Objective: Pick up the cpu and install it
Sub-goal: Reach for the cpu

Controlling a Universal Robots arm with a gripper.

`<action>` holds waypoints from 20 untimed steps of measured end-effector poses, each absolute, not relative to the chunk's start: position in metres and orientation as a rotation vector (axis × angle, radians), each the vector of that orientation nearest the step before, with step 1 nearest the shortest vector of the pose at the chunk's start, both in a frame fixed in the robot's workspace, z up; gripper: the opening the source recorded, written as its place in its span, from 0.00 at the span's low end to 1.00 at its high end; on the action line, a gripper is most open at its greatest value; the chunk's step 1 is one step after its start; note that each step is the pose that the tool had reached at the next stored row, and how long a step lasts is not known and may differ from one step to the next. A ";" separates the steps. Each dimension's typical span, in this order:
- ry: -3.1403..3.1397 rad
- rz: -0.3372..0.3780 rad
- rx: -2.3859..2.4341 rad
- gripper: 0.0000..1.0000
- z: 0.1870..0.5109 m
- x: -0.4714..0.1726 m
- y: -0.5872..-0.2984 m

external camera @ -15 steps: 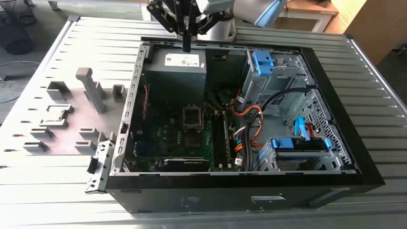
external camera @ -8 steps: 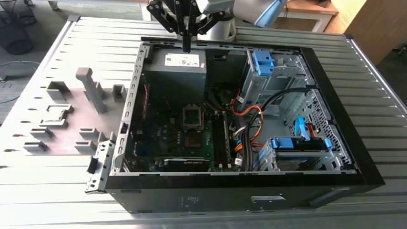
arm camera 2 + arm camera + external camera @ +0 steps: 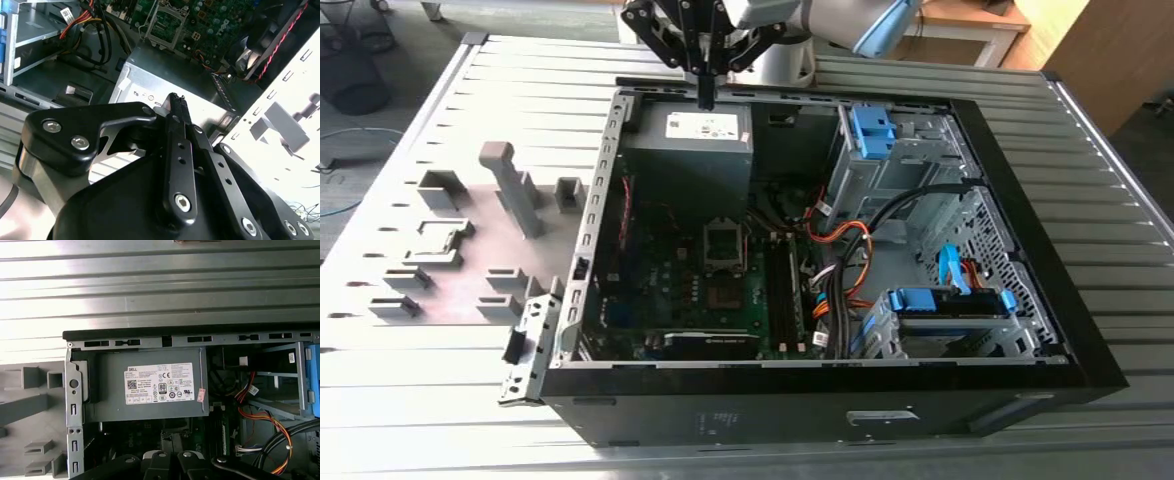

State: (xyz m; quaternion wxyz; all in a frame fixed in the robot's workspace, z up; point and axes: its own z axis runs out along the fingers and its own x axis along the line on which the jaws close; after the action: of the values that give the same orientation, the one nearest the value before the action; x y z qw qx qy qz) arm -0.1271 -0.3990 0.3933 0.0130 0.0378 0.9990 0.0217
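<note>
My gripper (image 3: 706, 98) hangs over the back edge of the open computer case (image 3: 1067, 330), just above the grey power supply (image 3: 691, 140). Its black fingers (image 3: 175, 107) are pressed together, shut, with nothing visible between them. The power supply (image 3: 150, 385) lies directly below in the first wrist view. The metal socket frame (image 3: 724, 243) sits mid-motherboard, well in front of the gripper, and also appears in the second wrist view (image 3: 167, 22). A pale flat square, possibly the cpu (image 3: 438, 234), rests on a grey holder block outside the case at the exterior view's left.
Several grey holder blocks (image 3: 514, 190) stand on a plate (image 3: 360, 285) at the exterior view's left. Inside the case are orange and black cables (image 3: 847, 240), blue drive brackets (image 3: 871, 130) and a fan (image 3: 265, 35). The case rests on a ribbed metal table (image 3: 440, 380).
</note>
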 end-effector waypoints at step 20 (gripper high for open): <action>3.112 0.068 0.118 0.11 0.393 -0.179 -0.399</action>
State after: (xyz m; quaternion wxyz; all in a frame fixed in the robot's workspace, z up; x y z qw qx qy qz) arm -0.1791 -0.3986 0.3930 0.0133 0.0378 0.9990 0.0217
